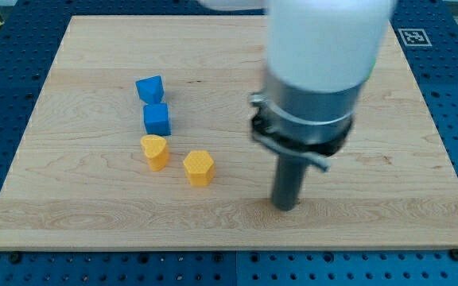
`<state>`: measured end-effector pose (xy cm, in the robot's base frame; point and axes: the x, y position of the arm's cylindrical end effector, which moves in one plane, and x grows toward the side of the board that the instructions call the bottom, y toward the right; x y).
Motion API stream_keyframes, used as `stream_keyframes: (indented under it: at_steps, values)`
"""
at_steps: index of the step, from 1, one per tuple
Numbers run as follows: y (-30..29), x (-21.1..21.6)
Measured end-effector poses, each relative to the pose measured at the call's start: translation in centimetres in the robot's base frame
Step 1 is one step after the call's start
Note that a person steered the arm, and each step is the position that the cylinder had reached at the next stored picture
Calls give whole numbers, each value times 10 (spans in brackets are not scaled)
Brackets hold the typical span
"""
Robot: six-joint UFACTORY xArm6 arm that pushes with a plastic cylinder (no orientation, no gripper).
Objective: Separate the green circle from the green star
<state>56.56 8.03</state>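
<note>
The arm's rod comes down over the right half of the wooden counter (70, 214), and my tip (285, 206) rests on bare wood, touching no block. There is no gripper on this arm to be apart or together, only the rod. Four blocks sit well off to the view's left of the tip: a blue triangle (149, 88) at the top, a blue cube (157, 119) just below it, then a yellow heart (155, 152) and a yellow hexagon (199, 168) beside it. Of the green circle and green star only a sliver of green shows, at the arm's right edge; the bulky arm body hides part of the counter.
</note>
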Motion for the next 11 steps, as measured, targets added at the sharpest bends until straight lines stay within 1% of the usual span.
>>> stream_keyframes:
  at_steps: [1,2,3,4,5,6,7,8,9,11]
  values:
    - [33,-59]
    - [47,-116]
    - [53,-141]
    - [68,-141]
    - [141,-154]
    - [155,-159]
    - [158,-177]
    - [175,-206]
    - [184,-213]
    - [183,-233]
